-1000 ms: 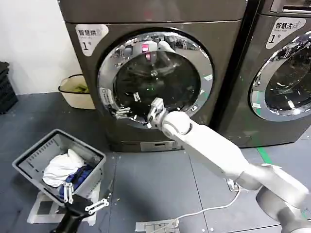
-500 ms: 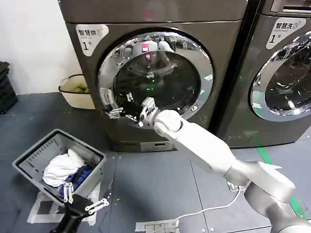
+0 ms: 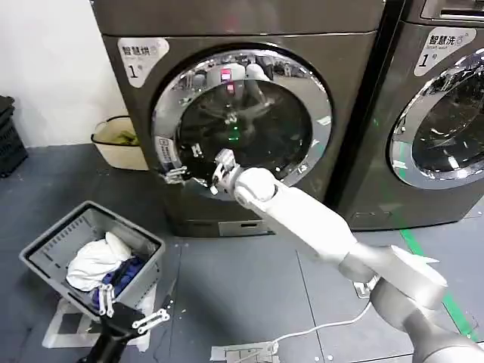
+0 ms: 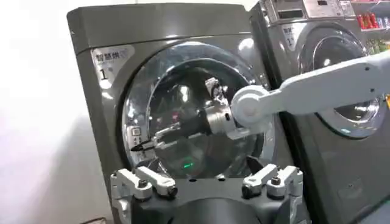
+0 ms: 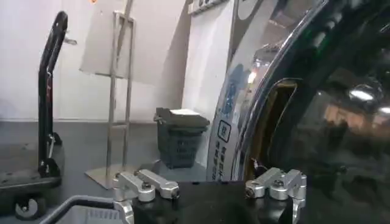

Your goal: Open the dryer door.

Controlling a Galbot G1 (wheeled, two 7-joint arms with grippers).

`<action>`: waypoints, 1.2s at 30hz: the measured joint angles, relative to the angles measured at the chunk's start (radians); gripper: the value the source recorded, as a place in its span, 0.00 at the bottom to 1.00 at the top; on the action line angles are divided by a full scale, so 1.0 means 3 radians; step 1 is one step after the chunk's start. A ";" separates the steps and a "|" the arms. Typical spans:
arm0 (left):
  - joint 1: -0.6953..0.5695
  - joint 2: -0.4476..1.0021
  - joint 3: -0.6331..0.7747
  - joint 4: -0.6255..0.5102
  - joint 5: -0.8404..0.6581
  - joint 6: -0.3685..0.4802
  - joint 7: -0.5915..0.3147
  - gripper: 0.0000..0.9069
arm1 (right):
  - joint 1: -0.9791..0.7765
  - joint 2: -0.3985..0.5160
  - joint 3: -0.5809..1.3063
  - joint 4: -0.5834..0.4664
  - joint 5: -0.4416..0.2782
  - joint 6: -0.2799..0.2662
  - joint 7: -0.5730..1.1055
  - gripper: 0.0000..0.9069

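Observation:
The dryer door (image 3: 291,162) is a round glass window in a chrome ring on the grey machine marked 1, and it looks shut. My right gripper (image 3: 175,174) reaches across the glass to the ring's left edge, open, fingertips by the handle recess (image 5: 272,125). The left wrist view shows that gripper (image 4: 141,145) from the front against the door (image 4: 183,79). In the right wrist view its own gripper (image 5: 210,190) stands open just short of the chrome rim (image 5: 256,103). My left gripper (image 3: 134,318) waits open, low beside the basket, with nothing in it (image 4: 207,185).
A grey laundry basket (image 3: 47,249) with clothes sits on the floor at the left. A beige bucket (image 3: 112,147) stands beside the dryer. A second machine (image 3: 442,113) is at the right. A white cable (image 3: 321,329) lies on the floor.
My right gripper has slid a short way left across the door glass. The left arm has not moved.

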 joint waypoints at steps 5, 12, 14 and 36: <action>-0.0006 -0.0001 0.0004 0.0000 0.0000 0.0000 0.0000 1.00 | 0.0023 0.0032 -0.0036 -0.0033 0.0006 -0.0001 -0.0064 1.00; -0.0005 -0.0002 0.0006 0.0012 0.0000 -0.0002 0.0000 1.00 | 0.0052 0.0028 -0.0061 -0.0052 0.0043 0.0005 -0.0170 1.00; -0.0005 -0.0003 0.0006 0.0013 0.0000 -0.0003 0.0000 1.00 | 0.0055 0.0009 -0.0070 -0.0041 0.0071 0.0007 -0.0214 1.00; -0.0249 0.0077 -0.0321 0.0206 -0.0509 0.0251 0.0011 1.00 | 0.0021 -0.0621 -0.0084 0.0746 0.0540 -0.0076 -0.0712 1.00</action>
